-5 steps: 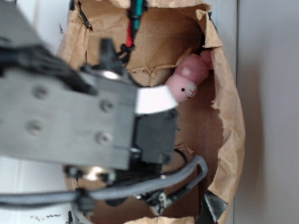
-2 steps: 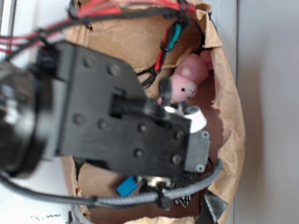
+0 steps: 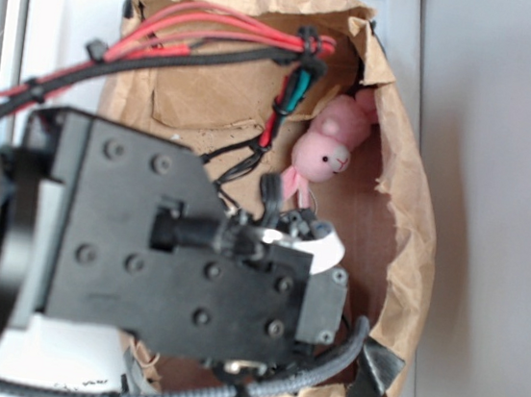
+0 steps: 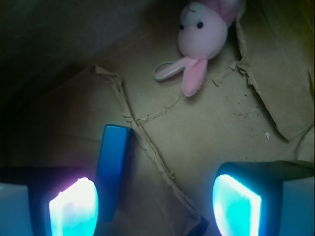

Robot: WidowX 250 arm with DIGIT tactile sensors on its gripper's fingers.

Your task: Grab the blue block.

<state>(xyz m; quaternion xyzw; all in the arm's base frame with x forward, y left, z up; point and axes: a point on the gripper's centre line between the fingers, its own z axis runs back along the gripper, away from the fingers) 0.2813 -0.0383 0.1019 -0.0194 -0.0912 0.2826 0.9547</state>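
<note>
Two views here, so exterior first. The arm (image 3: 163,244) fills most of the left and middle of the shot, hanging over a torn brown paper bag (image 3: 407,226) that sits on a white surface (image 3: 76,1). A bundle of red cables (image 3: 218,33) runs across the top of the bag. A pink plush bunny (image 3: 322,152) lies inside toward the far right wall of the bag. The blue block isn't visible from here (the arm's body covers that part of the bag floor), and the fingers are hidden too, so this view doesn't say how they stand.

Wrist view is where it gets useful. The gripper (image 4: 155,206) has its fingers spread wide, with bare creased paper between them and nothing pinched. The blue block (image 4: 113,160) lies on the bag floor just beside the left finger (image 4: 74,209), on its inner side, its near end partly hidden behind that finger. Can't tell if they're actually touching. The right finger (image 4: 236,204) is well apart from the block. The bunny lies farther off, up top and right of centre, face toward the camera.
</note>
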